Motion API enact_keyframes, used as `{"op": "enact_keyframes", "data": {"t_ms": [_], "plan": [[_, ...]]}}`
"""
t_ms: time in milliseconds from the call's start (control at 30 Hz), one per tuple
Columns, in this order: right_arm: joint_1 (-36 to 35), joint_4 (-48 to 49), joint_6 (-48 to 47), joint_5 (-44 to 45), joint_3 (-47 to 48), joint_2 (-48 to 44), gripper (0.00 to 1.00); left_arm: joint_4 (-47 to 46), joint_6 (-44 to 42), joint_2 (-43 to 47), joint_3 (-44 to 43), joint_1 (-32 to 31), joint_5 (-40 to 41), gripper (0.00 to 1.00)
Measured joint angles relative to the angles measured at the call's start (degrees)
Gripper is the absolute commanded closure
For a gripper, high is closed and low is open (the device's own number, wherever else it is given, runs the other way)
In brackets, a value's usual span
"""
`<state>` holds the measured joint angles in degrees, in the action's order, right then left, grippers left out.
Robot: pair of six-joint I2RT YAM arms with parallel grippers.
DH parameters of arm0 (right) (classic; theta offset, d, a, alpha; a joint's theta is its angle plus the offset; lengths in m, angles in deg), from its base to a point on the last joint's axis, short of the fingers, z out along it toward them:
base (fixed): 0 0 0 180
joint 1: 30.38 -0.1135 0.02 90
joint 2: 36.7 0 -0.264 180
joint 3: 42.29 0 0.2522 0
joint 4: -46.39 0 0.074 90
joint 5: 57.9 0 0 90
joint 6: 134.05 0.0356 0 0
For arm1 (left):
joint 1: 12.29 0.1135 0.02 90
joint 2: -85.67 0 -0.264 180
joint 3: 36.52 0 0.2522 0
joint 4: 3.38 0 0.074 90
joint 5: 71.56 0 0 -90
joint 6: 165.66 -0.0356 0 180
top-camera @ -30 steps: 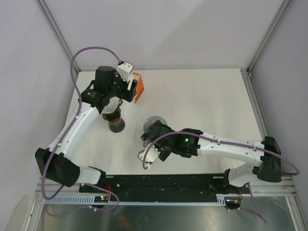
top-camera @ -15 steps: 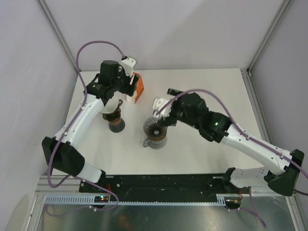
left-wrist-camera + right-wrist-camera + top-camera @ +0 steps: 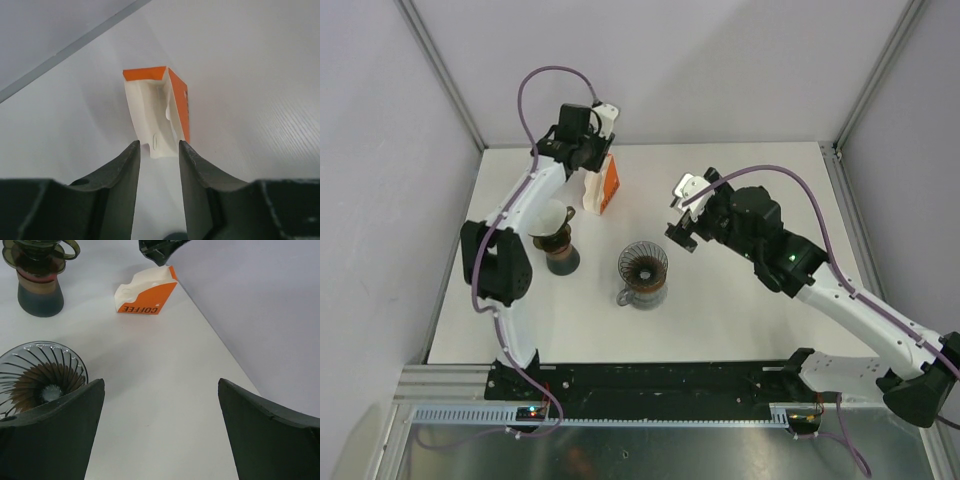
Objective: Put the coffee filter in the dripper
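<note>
Both arms have shifted: the left gripper (image 3: 592,162) has reached farther back, over the orange-and-white cardboard filter box (image 3: 606,186), and the right gripper (image 3: 682,225) has drawn back from the ribbed clear glass dripper (image 3: 643,268) at mid-table. The left fingers stand slightly parted with nothing between them, tips still some way from the box's open mouth, where the white paper coffee filter (image 3: 156,112) sits. The right jaws are spread wide and empty, beyond and right of the dripper. A second dripper on a dark stand (image 3: 558,248) stands to its left
</note>
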<state>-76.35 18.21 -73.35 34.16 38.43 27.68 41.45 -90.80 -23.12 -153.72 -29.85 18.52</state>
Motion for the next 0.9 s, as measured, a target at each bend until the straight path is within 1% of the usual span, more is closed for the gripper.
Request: {"op": "enact_keyframes", "data": {"t_ms": [100,200,267,633,900], "plan": [[0.11,0.17,0.42,-0.76,-0.59,-0.20,0.01,-0.07,-0.11,-4.07,-2.43,0.90,-0.24,0.61],[0.24,0.24,0.68,-1.66,-1.05,-0.33,0.01,0.17,-0.24,-7.32,-4.33,1.51,-0.76,0.66],[0.26,0.24,0.81,-2.14,-1.49,-0.55,0.01,0.24,-0.37,-8.92,-5.44,1.64,-0.92,0.68],[0.35,0.33,0.81,-2.82,-2.89,-2.12,0.01,0.39,0.11,-13.49,-6.73,1.73,-2.19,0.69],[0.35,0.63,0.76,-3.61,-3.10,-2.47,0.01,0.90,0.13,-15.21,-6.91,1.81,-2.19,0.73]]}}
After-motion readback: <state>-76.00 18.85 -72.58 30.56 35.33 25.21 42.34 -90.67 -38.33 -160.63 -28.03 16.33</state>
